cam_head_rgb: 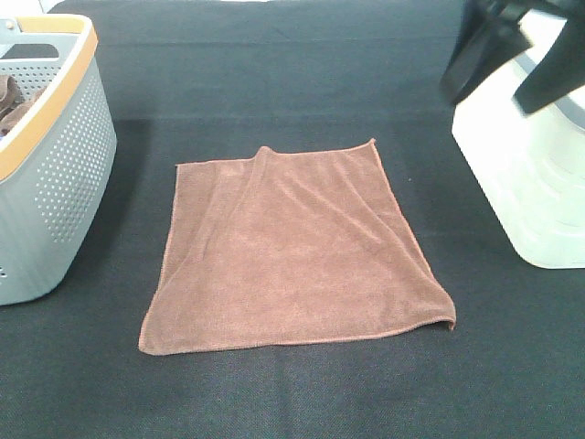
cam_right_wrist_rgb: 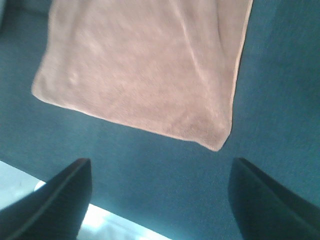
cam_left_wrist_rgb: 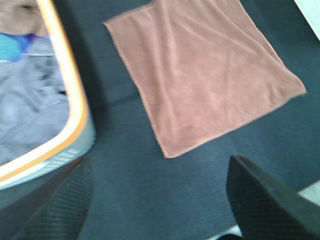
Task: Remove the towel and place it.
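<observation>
Presently the towel (cam_head_rgb: 292, 256) lies spread nearly flat on the black table cover (cam_head_rgb: 274, 82), at the centre of the exterior high frame. One soft ridge runs from its upper edge down toward the middle, and the lower right corner curls up slightly; the stitched hem is visible along the edges. It touches neither basket nor arm.

At the left edge of that frame stands the grey basket (cam_head_rgb: 64, 174), perforated on its walls and trimmed with an orange rim, well apart from the towel. A bunched brown cloth (cam_head_rgb: 11, 102) shows inside it at the upper left (the left wrist view also shows grey and blue fabric in there).

The left gripper (cam_left_wrist_rgb: 155, 200) has its two dark fingers (cam_left_wrist_rgb: 260, 200) spread wide, with bare table cover between them and nothing held; the towel (cam_left_wrist_rgb: 205, 75) lies beyond the tips, the basket rim (cam_left_wrist_rgb: 70, 100) to one side.

The right gripper (cam_right_wrist_rgb: 160, 200) likewise stands wide open and empty, above the cover near a corner of the towel (cam_right_wrist_rgb: 145, 65). In the exterior high view it (cam_head_rgb: 498, 59) appears blurred at the upper right, over a white bin (cam_head_rgb: 530, 183)
</observation>
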`<state>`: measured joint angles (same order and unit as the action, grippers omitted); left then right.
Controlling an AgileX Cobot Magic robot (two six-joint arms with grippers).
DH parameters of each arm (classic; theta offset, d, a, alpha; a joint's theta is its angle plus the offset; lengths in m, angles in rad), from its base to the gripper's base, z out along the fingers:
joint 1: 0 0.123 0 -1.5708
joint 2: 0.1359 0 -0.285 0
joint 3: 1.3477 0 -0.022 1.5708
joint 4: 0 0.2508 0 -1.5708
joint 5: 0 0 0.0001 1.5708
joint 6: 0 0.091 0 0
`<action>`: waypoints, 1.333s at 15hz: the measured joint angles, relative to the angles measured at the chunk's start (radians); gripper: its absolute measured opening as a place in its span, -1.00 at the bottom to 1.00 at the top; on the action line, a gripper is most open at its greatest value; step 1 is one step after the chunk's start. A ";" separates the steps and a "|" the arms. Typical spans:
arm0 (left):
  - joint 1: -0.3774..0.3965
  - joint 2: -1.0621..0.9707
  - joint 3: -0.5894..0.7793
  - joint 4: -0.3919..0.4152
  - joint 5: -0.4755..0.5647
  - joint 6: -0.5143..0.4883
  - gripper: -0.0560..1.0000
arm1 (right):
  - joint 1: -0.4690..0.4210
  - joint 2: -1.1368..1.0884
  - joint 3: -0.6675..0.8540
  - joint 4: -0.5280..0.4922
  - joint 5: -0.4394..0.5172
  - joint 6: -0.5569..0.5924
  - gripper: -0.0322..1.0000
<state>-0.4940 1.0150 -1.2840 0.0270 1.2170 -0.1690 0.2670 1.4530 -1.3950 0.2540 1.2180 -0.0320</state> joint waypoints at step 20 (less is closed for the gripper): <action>0.000 -0.586 0.777 0.053 -0.168 0.119 0.45 | 0.000 -1.095 0.876 -0.203 -0.114 -0.060 0.46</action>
<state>-0.4940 0.4290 -0.5070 0.0800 1.0490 -0.0500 0.2670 0.3580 -0.5190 0.0510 1.1040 -0.0920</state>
